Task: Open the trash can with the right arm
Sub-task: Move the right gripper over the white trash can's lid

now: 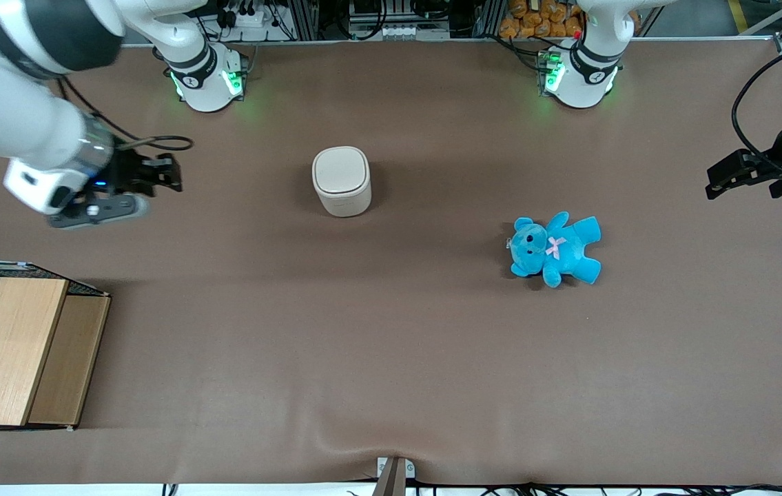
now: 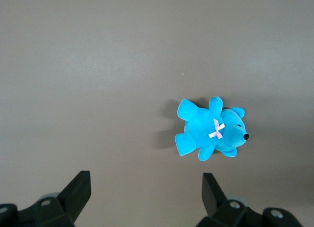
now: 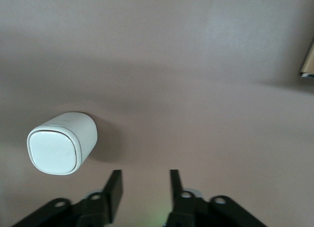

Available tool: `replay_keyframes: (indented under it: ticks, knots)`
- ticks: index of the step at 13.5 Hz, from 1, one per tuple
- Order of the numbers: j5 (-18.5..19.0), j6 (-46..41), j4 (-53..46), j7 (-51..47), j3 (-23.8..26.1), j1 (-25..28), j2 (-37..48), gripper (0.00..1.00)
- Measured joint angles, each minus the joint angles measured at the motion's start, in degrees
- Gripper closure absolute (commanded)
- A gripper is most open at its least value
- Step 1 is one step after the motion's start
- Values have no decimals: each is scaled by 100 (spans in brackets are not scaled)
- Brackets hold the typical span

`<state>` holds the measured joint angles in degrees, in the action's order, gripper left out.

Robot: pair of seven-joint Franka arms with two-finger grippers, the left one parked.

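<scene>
**Trash can shut, approach not yet made**

The trash can stands upright just above the centre of the front frame on the brown counter, its flat lid closed. The right arm fills the upper left corner; its pincer, released with a gap between the fingers, hovers well apart from the bin. The reach looks like the step in hand. Next, the pincer must travel to the lid's edge and lift it.

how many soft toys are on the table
1: a blue teddy lying toward the parked arm's end, nearer the front camera than the closed trash can. The gripper, fingers open, hangs toward the working arm's end.
</scene>
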<state>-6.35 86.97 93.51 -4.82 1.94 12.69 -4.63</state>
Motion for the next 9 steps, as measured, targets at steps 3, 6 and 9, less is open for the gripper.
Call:
replay_keyframes:
  ticks: [3, 6, 9]
  knots:
    - [-3, 133, 283, -384, 7, 487, 4, 90]
    - [-3, 655, 788, -510, 13, 867, 76, 100]
    - [-8, 1320, 1519, -820, 14, 1172, 281, 100]
